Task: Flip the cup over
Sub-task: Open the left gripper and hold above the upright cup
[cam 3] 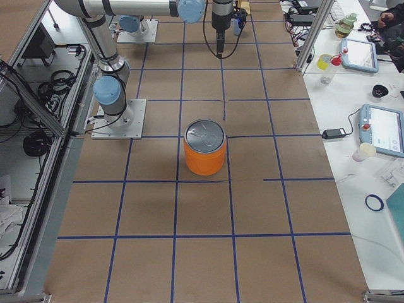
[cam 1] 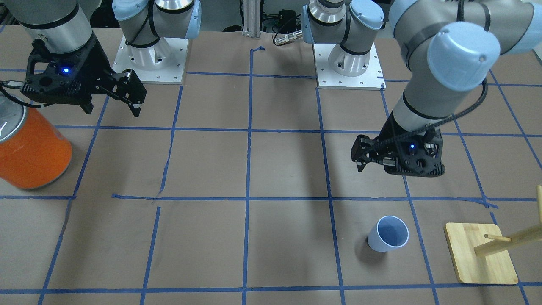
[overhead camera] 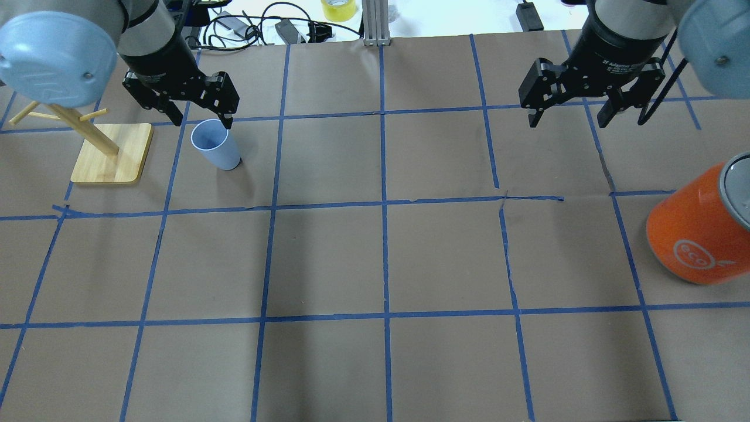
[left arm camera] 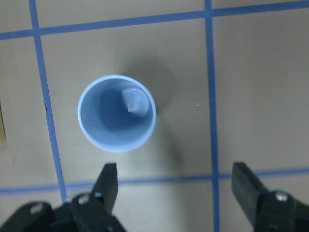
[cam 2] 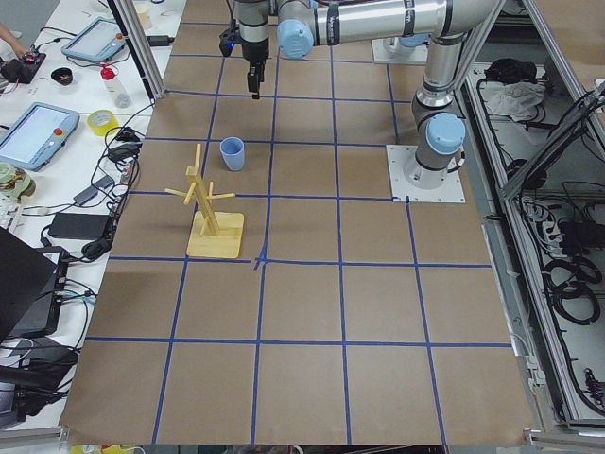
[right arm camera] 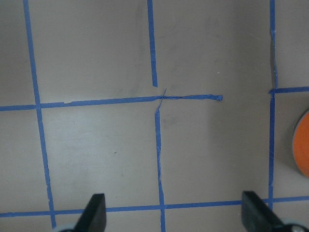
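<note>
The cup (cam 1: 388,234), small and pale blue, stands upright on the table with its mouth up; it also shows in the overhead view (overhead camera: 214,145), the exterior left view (cam 2: 232,153) and the left wrist view (left arm camera: 117,113). My left gripper (overhead camera: 201,120) is open and empty. It hangs above the table just on the robot's side of the cup, apart from it; its fingertips (left arm camera: 108,174) frame the bottom of the wrist view. My right gripper (overhead camera: 567,122) is open and empty above bare table, far from the cup.
A big orange can with a silver top (overhead camera: 700,231) stands near my right gripper, at the table's right. A wooden rack with pegs on a square base (overhead camera: 111,153) stands close to the cup's left. Blue tape lines grid the brown table.
</note>
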`<move>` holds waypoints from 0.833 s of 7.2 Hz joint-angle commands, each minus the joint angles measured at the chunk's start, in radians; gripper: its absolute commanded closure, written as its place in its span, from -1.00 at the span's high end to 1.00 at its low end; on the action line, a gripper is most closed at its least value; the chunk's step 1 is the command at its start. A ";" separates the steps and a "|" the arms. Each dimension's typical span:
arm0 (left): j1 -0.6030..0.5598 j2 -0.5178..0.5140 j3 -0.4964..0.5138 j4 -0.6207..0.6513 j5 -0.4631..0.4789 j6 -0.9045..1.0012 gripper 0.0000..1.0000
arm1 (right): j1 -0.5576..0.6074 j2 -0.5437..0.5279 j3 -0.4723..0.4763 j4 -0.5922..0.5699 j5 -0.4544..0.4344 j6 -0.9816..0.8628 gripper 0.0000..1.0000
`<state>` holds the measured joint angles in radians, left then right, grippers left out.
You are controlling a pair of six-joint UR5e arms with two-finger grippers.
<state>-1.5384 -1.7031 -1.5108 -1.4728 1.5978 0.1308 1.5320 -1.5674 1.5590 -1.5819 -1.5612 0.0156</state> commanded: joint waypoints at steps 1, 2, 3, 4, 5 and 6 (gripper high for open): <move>-0.005 0.106 0.004 -0.079 -0.001 0.000 0.73 | -0.001 0.003 0.003 -0.001 -0.005 0.001 1.00; -0.005 0.128 -0.006 -0.080 0.007 0.001 0.73 | -0.001 0.004 0.007 -0.019 -0.010 0.003 1.00; -0.006 0.135 0.001 -0.080 -0.004 -0.002 0.73 | -0.001 0.006 0.007 -0.030 -0.010 0.004 1.00; -0.006 0.141 0.004 -0.080 -0.004 -0.002 0.74 | -0.001 0.006 0.007 -0.030 -0.011 0.004 1.00; -0.006 0.148 -0.002 -0.080 -0.002 -0.002 0.80 | -0.001 0.006 0.007 -0.030 -0.011 0.004 1.00; -0.006 0.152 -0.006 -0.080 -0.002 0.000 0.81 | 0.000 0.006 0.007 -0.029 -0.013 0.000 1.00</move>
<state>-1.5447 -1.5579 -1.5122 -1.5522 1.5951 0.1293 1.5311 -1.5617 1.5661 -1.6111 -1.5724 0.0190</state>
